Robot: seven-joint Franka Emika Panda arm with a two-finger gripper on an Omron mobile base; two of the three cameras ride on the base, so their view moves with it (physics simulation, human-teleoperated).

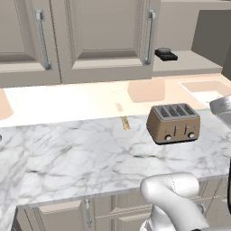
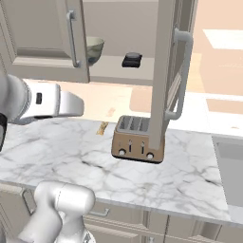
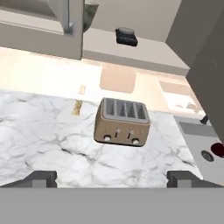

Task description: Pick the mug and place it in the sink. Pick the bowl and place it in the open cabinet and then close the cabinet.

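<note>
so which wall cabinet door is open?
The rightmost cabinet door, swung out edge-on above the toaster, exposing the shelf with the bowl. The door left of it is shut.

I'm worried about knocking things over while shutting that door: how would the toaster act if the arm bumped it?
The toaster looks boxy and low on the marble counter, so it would probably slide, not tip. Its smooth metal sides likely give a poor grip.

Three forward-down views, all sharing the toaster (image 1: 173, 122).

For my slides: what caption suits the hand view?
Open gripper hovers above the marble counter, facing the toaster.
</note>
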